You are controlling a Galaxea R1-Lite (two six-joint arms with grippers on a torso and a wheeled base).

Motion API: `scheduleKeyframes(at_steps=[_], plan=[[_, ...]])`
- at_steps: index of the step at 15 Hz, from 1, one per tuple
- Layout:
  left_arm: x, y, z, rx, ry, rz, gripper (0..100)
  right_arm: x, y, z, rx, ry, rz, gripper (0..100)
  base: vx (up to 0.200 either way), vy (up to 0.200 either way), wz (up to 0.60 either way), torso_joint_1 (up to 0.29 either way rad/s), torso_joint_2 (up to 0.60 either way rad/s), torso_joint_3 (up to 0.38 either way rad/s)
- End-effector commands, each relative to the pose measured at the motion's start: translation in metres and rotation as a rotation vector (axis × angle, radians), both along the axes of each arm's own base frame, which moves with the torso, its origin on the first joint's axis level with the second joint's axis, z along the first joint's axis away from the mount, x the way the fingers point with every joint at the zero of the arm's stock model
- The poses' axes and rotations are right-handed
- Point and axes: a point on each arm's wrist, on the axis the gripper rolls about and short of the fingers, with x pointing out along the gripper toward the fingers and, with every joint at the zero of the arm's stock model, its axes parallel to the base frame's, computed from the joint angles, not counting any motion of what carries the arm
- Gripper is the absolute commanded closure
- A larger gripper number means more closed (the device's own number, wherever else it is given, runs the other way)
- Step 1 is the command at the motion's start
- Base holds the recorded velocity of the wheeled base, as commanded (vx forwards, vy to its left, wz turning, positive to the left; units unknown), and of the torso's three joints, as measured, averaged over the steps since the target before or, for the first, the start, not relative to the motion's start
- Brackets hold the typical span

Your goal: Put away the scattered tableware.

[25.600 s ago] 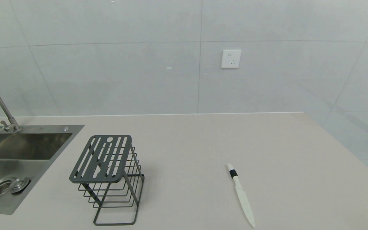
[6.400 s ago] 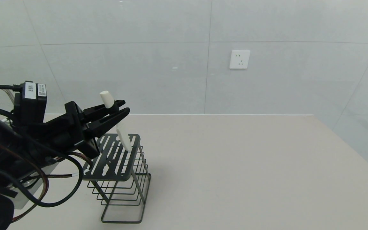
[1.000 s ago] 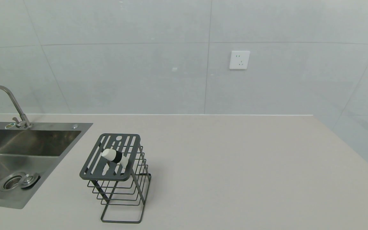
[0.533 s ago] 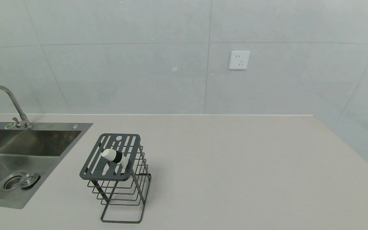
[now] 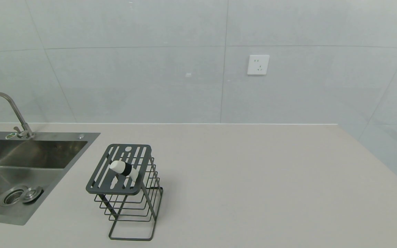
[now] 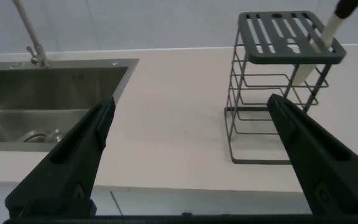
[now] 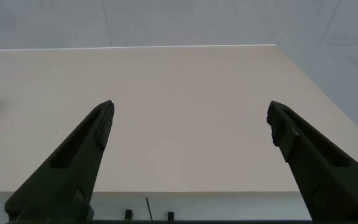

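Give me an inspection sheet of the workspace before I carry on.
Surface: pale counter, bearing the rack.
Job's things: white knife stands tilted in a slot of the dark wire rack, handle up.
Clutter: nothing seen.
Grippers: left end effector open, holding nothing; right end effector open, holding nothing.
Cables: nothing seen.
Surroundings: steel sink with faucet to the robot's left of the rack; wall socket behind.

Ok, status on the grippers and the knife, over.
Left gripper open, empty. Right gripper open, empty. Knife slotted in rack, handle sticking out, tilted. Sink left of rack, apart.
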Motion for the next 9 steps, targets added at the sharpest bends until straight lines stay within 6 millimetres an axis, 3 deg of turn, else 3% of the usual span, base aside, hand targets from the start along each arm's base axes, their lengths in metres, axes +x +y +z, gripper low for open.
scheduleKeyframes(at_steps=[1,8,9], plan=[[-0.0002,-0.0003,0.0016,-0.009,-0.004,-0.014,0,0.0001,0.0,0.0,0.0,0.002,0.001,0,0.0,0.0,0.0,0.0,0.0,0.0],[0.0001,-0.0003,0.0013,-0.019,-0.009,-0.014,0,0.0001,0.0,0.0,0.001,0.002,0.001,0,0.0,0.0,0.0,0.0,0.0,0.0],[0.0001,-0.0003,0.0013,-0.019,-0.009,-0.014,0,0.0001,0.0,-0.0002,0.003,0.003,0.001,0,0.0,0.0,-0.6,0.007,0.0,0.007]])
